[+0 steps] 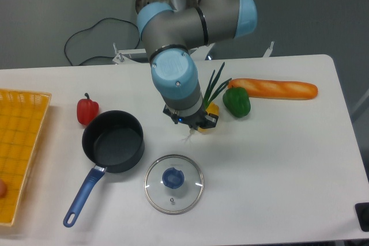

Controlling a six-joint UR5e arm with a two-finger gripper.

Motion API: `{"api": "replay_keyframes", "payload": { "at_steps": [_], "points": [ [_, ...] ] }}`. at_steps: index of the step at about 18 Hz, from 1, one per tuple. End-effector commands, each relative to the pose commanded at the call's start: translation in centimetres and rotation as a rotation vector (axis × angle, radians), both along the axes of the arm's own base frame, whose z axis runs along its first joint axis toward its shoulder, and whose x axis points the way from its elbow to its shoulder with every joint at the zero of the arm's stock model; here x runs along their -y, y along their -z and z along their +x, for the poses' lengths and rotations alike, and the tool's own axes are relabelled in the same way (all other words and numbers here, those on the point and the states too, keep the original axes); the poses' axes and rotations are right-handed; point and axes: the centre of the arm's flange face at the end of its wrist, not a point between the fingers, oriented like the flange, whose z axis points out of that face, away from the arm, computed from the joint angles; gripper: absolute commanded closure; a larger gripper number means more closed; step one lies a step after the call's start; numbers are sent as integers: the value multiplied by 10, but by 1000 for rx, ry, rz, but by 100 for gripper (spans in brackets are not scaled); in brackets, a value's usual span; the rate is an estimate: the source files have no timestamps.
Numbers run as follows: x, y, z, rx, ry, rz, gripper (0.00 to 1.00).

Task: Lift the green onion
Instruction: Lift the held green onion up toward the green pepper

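Note:
The green onion (217, 86) is at my gripper, with the white table (277, 159) below, its dark green leaves fanning out toward the back beside the arm. Its whitish root end (187, 137) pokes out in front of the gripper. My gripper (191, 124) points straight down over the middle of the stalk and hides that part. The wrist covers its fingers, so I cannot tell how the jaws stand or whether they touch the stalk.
A green bell pepper (237, 101) and a baguette (277, 89) lie right of the gripper. A yellow item (211, 110) is tucked against it. A black pot (113, 140) with a blue handle, a glass lid (173, 183), a red pepper (87, 110) and a yellow basket (20, 142) are to the left.

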Motion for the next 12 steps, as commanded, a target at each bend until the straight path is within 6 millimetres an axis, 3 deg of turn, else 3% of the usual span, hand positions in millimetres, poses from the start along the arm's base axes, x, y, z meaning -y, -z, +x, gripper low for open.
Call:
{"api": "replay_keyframes", "payload": {
  "at_steps": [12],
  "points": [
    [0,-2,1,21,5,21,90]
  ]
}}
